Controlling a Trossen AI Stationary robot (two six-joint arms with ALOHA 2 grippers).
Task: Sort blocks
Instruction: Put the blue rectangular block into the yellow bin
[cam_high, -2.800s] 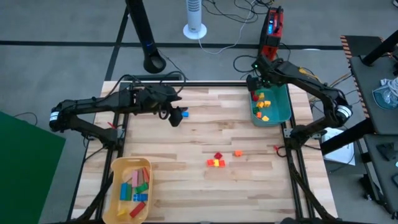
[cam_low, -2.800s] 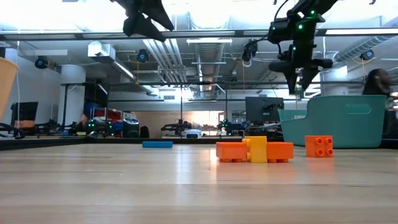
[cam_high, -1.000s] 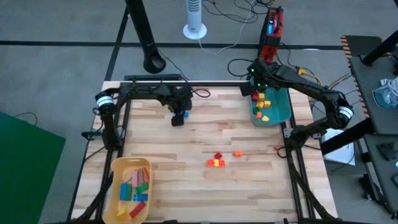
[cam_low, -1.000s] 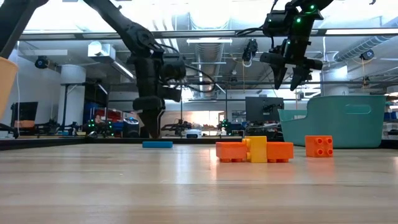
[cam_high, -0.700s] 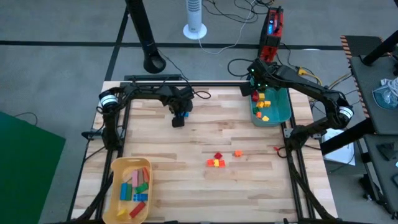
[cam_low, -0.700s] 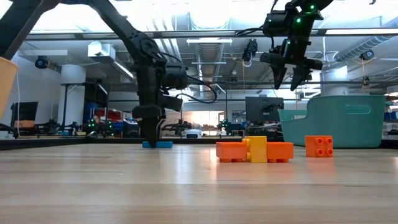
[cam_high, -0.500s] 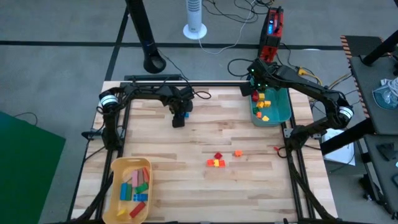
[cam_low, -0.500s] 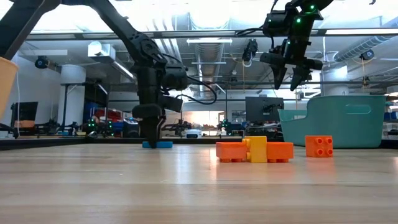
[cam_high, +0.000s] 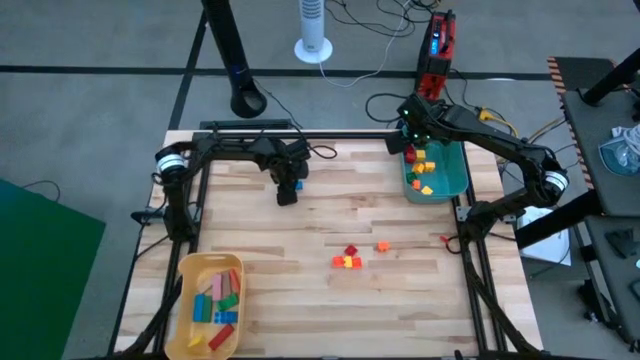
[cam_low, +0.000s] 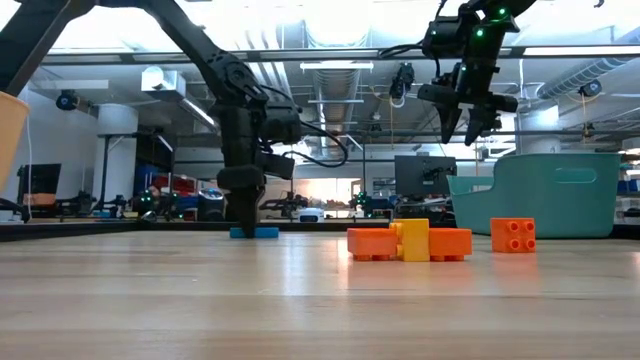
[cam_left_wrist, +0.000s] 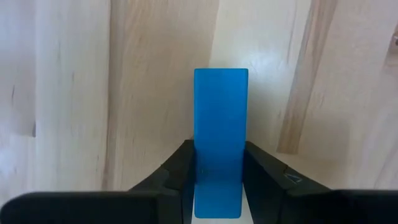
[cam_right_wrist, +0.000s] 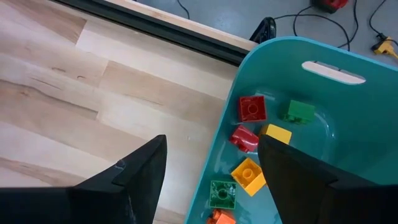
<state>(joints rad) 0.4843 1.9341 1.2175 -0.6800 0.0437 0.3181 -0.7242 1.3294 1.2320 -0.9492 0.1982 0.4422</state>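
Left gripper: it is standing low over the wooden table at about eleven o'clock of the top, its two dark fingers pressing both long sides of a flat blue bar block — clenched on it, with the bar lying flat on the wood.
Why held so: gripping across the narrow width is giving the pads two parallel faces, so the bar is likely not twisting on the lift.
Right gripper: it is hanging above the far left corner of the teal plastic bin at about one o'clock, fingers spread and carrying nothing.
Bin contents: red, yellow, orange and green cube blocks are lying loose on its floor.
Yellow tray: at about seven o'clock, it is holding bar-shaped pieces in pink, green, blue and red — so the blue bar probably belongs there.
Loose blocks: a small red, yellow and orange cluster is sitting near the table's centre, well apart from both grippers, with one orange cube just beside it.
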